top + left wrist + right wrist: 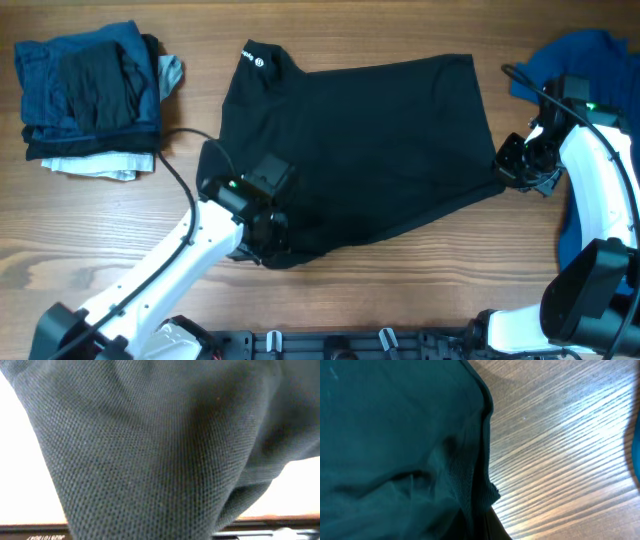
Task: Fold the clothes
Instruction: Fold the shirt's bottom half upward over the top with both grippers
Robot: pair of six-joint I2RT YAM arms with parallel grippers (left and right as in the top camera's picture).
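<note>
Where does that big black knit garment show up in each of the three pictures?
Overhead: the black knit garment lies spread across the middle of the wooden table.
Left wrist: the garment fills nearly the whole picture.
Right wrist: the garment covers the left half, hemmed edge down the middle.
Shared landmark: the table's wood grain, clear overhead and at the right wrist, barely seen at the left.

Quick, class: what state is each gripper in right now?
Left gripper: at near edge of the black knit garment; closed.
Right gripper: at its right edge; closed.
</note>
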